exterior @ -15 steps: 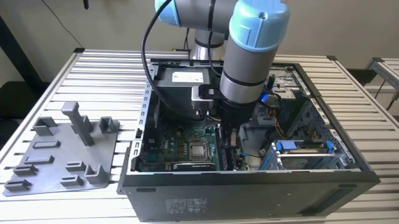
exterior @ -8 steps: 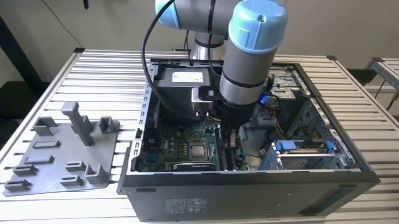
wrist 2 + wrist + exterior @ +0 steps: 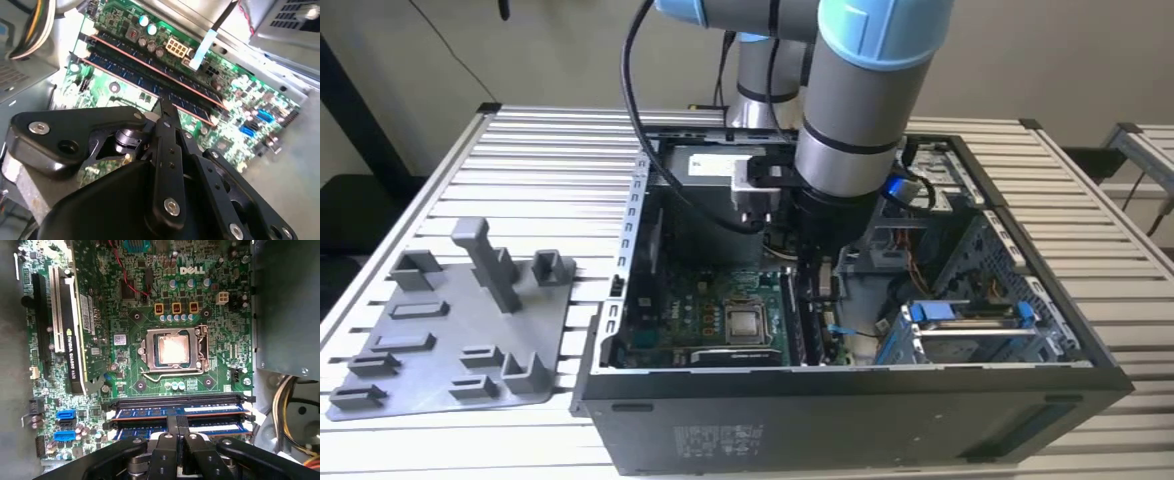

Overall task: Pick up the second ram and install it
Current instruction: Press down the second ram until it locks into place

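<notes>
The second ram (image 3: pixel 215 429) is a dark blue stick lying in the motherboard slot nearest my gripper, in both wrist views (image 3: pixel 117 70). Another blue stick (image 3: pixel 150 413) sits in the slot beside it. My gripper (image 3: pixel 176 421) is down inside the computer case (image 3: pixel 854 400), its fingers shut together, with the tips resting on the middle of the second ram's top edge (image 3: pixel 165 106). From the exterior view the arm reaches straight down into the case, and the gripper (image 3: pixel 811 300) is low over the green motherboard (image 3: pixel 707 320).
The processor socket (image 3: pixel 173 350) lies beyond the memory slots, and a graphics card (image 3: pixel 72 340) stands further off. Bundled cables (image 3: pixel 295 415) and a drive cage (image 3: pixel 974 330) crowd the case's side. A grey holder tray (image 3: pixel 440 330) lies on the slatted table at the exterior view's left.
</notes>
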Controlling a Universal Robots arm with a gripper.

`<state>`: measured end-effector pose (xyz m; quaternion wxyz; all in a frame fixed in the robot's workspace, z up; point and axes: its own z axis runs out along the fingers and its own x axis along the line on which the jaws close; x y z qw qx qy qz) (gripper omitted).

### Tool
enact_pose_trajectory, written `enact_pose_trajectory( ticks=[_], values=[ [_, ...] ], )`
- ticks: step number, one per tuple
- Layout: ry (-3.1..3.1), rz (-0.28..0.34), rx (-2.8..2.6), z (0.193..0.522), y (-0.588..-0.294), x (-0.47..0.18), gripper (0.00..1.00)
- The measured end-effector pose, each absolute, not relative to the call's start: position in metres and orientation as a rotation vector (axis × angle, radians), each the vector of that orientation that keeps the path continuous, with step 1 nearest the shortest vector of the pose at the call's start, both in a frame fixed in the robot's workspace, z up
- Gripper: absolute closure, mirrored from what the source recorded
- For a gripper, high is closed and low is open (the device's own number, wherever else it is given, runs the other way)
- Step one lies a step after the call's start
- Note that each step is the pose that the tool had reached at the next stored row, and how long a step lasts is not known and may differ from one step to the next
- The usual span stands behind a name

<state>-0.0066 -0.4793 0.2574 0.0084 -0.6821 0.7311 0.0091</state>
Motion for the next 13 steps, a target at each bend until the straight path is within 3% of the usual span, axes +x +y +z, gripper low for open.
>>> enact_pose_trajectory(
  ticks=[4,13],
  values=[
    [2.285,0.028,-2.132,0.273,-0.479,-0.007,0.89],
    [2.285,0.028,-2.132,0.273,-0.479,-0.007,0.89]
  ],
)
